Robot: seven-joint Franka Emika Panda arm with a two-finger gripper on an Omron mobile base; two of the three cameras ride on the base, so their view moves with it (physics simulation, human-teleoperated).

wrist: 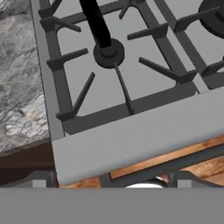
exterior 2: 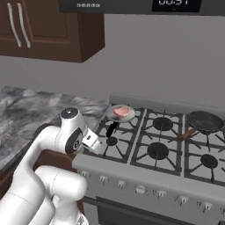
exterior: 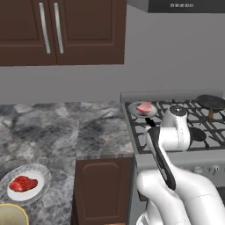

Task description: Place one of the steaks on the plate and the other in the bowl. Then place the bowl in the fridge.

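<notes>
One deep-red steak (exterior: 23, 183) on white plate (exterior: 41, 172).

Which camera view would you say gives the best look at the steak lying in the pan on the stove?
The right base view: the steak lies unobstructed in the pan. The left base view shows it smaller.

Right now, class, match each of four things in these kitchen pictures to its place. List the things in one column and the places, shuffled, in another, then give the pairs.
Things:
1. deep red steak
2. pink steak
3. bowl
4. black skillet

Places:
A. on the right rear burner of the stove
B. on the white plate
C. in the small grey pan on the left rear burner
D. on the counter, beside the plate, nearer the camera

Pairs: 1-B, 2-C, 3-D, 4-A
</notes>
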